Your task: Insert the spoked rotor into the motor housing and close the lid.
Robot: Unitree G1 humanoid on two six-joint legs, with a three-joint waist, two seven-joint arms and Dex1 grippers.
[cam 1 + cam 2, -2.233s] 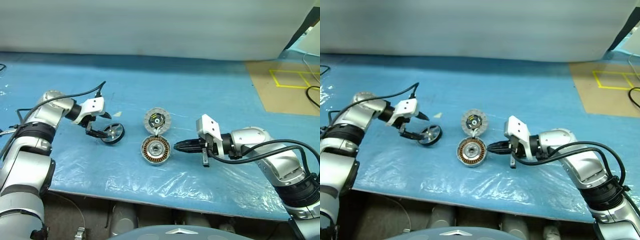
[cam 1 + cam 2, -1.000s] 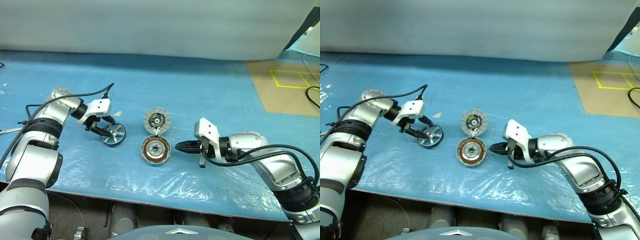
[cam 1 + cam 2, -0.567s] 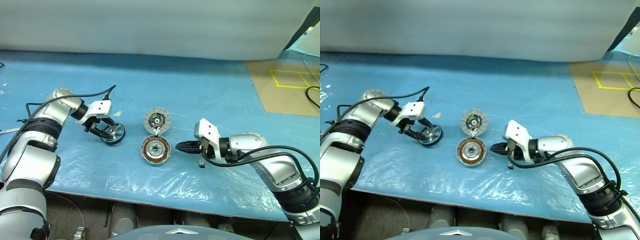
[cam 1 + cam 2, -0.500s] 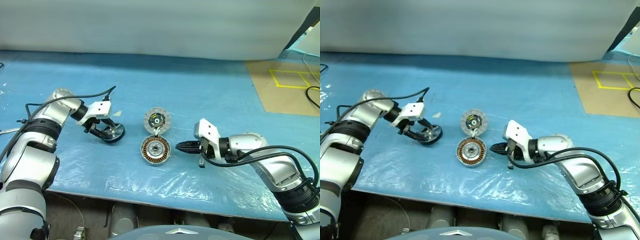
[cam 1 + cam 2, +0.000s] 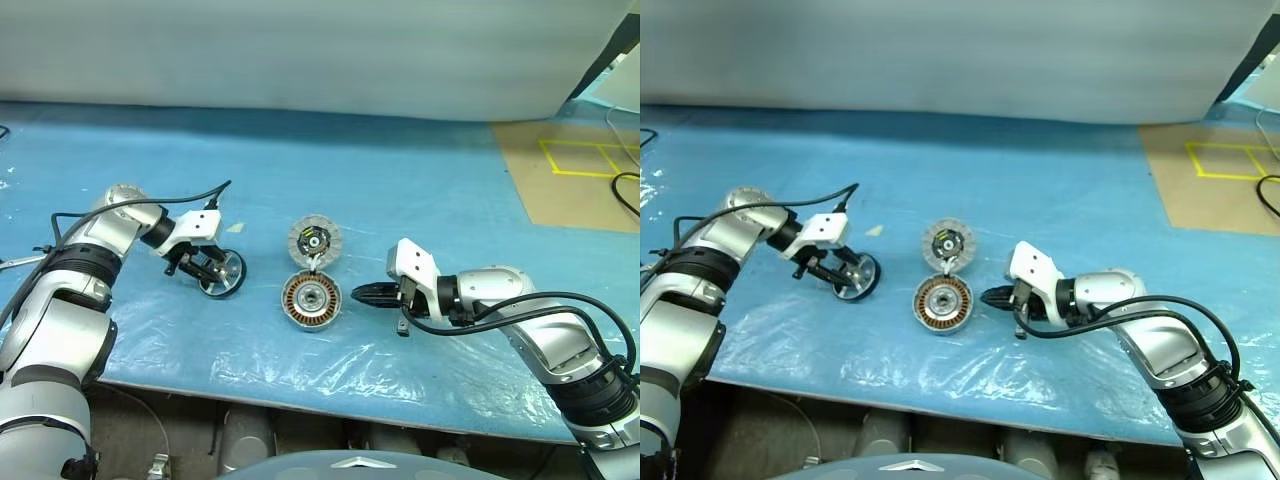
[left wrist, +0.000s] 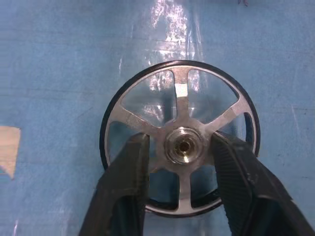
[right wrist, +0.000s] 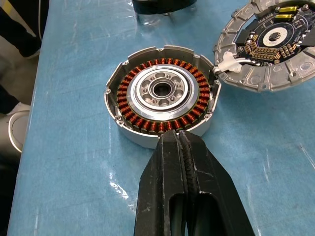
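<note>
At left of centre on the blue bench, the left tool, half-closed, straddles only the hub of the thin silvery spoked rotor, which may slip out when lifted toward the copper-wound grey motor housing beside the shut, empty right tool.

A workshop or lab: blue plastic-covered bench, yellow floor tape, motor parts.
</note>
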